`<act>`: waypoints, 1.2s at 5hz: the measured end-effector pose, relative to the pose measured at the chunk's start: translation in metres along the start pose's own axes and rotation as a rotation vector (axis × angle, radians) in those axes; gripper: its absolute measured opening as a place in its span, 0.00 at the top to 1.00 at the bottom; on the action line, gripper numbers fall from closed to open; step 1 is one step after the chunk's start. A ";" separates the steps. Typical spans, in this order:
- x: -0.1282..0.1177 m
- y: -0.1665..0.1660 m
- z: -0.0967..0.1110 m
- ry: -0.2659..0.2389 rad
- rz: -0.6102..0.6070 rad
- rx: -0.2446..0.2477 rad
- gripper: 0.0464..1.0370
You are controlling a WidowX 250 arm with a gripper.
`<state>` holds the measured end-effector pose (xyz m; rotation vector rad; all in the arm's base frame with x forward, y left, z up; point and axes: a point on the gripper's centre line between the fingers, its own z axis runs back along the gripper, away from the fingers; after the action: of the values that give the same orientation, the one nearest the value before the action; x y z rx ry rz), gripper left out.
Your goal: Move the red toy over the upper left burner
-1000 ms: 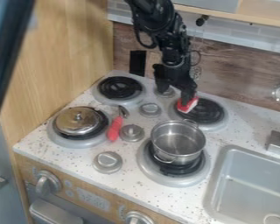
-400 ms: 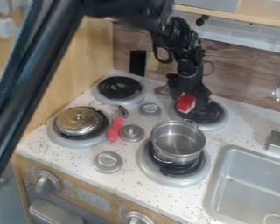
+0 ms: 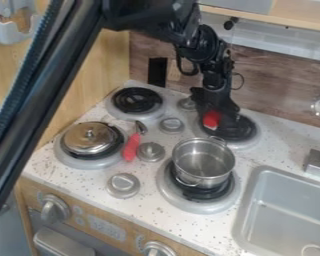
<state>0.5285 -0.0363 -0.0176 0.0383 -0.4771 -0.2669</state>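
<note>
Red toy (image 3: 211, 119) is seen at the one-o'clock burner (image 3: 241, 133); whether it is gripped by the jaws cannot be told. With a shallow pinch, it could be dropped before the eleven-o'clock burner (image 3: 137, 100).

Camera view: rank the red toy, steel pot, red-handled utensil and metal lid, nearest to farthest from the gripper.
1. Red toy, at the upper right burner.
2. Steel pot, lower right.
3. Red-handled utensil, left of the pot.
4. Metal lid, farthest left.
</note>
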 end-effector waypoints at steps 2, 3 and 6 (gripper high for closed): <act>-0.016 0.014 0.009 0.032 -0.015 0.034 0.50; -0.023 0.040 0.022 0.031 0.028 0.060 0.50; -0.037 0.163 0.053 0.005 0.269 0.218 0.50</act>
<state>0.5130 0.1320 0.0288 0.1858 -0.4984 0.0499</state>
